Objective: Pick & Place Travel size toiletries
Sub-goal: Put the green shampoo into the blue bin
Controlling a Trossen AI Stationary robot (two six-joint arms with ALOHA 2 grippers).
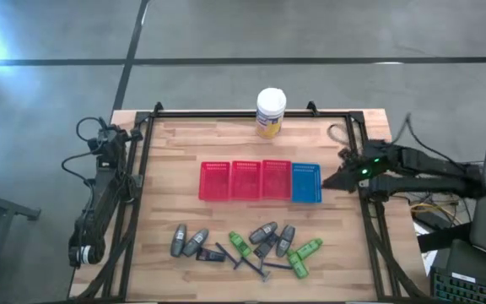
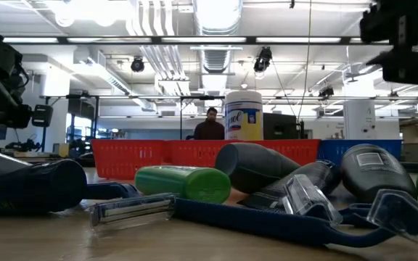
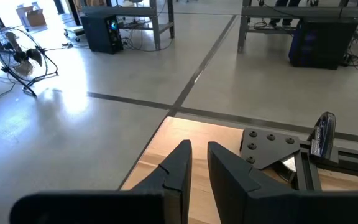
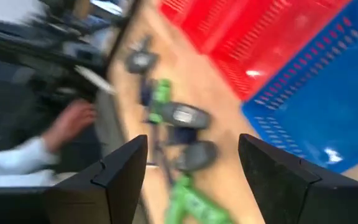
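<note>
The toiletries lie loose near the table's near edge: grey tubes [image 1: 189, 241], green tubes [image 1: 240, 245], a flat dark packet [image 1: 211, 255] and thin razors [image 1: 260, 268]. The low view shows a green tube [image 2: 183, 183] and a razor [image 2: 133, 210] close up. My right gripper [image 1: 327, 182] hovers open and empty just right of the blue basket [image 1: 306, 182]; its wrist view [image 4: 191, 162] looks past the baskets at the toiletries [image 4: 182, 115]. My left gripper [image 1: 112, 135] waits at the far left corner, its fingers [image 3: 179, 165] almost together and holding nothing.
Three red mesh baskets [image 1: 245, 181] and the blue one stand in a row mid-table. A white-lidded yellow canister [image 1: 271, 112] stands at the far edge. A person's hand with a white sleeve [image 4: 73, 121] shows beyond the toiletries in the right wrist view. Bare wood lies between baskets and toiletries.
</note>
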